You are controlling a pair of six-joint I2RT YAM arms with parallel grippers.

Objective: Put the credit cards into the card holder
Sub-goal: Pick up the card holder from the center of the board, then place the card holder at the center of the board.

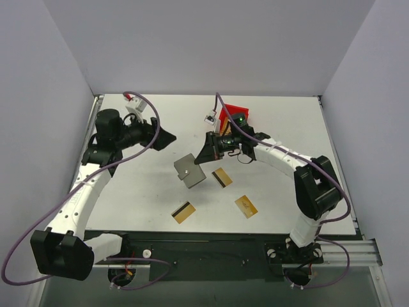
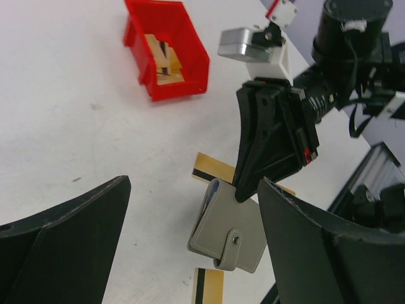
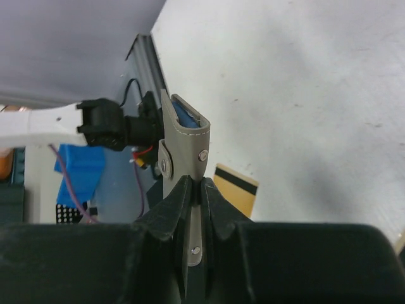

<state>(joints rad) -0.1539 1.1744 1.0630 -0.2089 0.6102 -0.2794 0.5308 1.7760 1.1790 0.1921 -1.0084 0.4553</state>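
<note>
My right gripper is shut on one edge of the grey card holder, which sticks out in front of its jaws over the table's middle. In the right wrist view the pads pinch the holder, whose bluish inside shows at its far end. Three gold-tan credit cards, two with black stripes showing, lie flat on the table. My left gripper is open and empty, up left of the holder and facing it. Its wrist view shows the holder with its snapped tab, and two cards.
A small red bin stands behind the right gripper, with a tan item inside it in the left wrist view. Grey walls enclose the white table on three sides. Cables loop over both arms.
</note>
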